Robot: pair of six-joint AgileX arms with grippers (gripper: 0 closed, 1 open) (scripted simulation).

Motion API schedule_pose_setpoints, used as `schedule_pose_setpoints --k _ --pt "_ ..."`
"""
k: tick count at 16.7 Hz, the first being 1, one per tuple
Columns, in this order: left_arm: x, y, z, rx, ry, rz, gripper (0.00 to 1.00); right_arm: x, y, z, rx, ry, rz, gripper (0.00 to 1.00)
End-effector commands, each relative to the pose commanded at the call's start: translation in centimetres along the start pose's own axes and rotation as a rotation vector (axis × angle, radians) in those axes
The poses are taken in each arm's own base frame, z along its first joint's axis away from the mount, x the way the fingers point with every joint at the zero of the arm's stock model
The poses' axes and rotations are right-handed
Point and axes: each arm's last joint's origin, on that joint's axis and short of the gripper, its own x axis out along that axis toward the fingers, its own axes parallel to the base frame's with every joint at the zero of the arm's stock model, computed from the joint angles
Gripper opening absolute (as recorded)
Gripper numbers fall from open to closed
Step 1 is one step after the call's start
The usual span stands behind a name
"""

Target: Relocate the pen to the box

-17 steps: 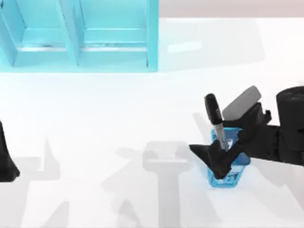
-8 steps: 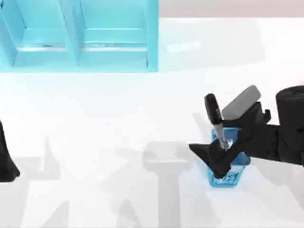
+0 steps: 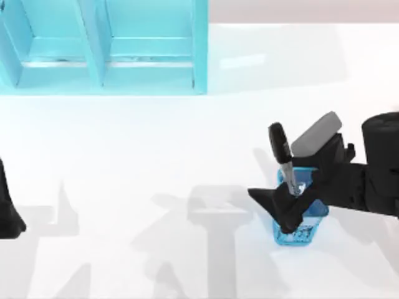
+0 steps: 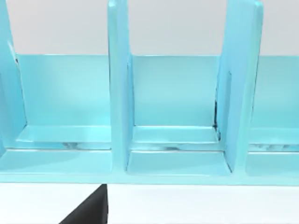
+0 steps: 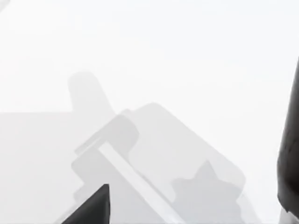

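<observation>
The light blue compartmented box [image 3: 106, 47] stands at the far left of the white table [image 3: 156, 162], well apart from everything else. At the near right, the right gripper [image 3: 288, 208] reaches into the blue mesh cup [image 3: 302, 218], its fingers open around the pen [image 3: 283, 159] low on the barrel. The pen stands in the cup, tilted, with a grey barrel and a thick black cap. It is probably light, stiff and smooth, so a firm mid-barrel hold suits. The left arm [image 3: 9, 208] sits parked at the near left edge.
</observation>
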Motion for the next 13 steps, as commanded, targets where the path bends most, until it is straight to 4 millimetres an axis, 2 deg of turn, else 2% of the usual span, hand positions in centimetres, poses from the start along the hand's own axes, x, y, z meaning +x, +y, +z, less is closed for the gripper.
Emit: schedule_pose_setpoints --k 4,7,10,13 --pt "0.0 0.0 0.0 0.0 0.0 0.0 1.0 -0.9 -1.7 1.3 -0.008 0.009 0.002 0.0" --pt "0.0 0.0 0.0 0.0 0.0 0.0 1.0 -2.9 -4.0 2.9 -0.006 0.036 0.008 0.0" --pt "0.0 0.0 0.0 0.0 0.0 0.0 1.0 -6.2 -6.0 4.3 0.019 0.077 0.03 0.0" --pt "0.0 0.0 0.0 0.0 0.0 0.0 1.0 -10.6 -7.1 5.6 0.047 0.085 0.045 0.0"
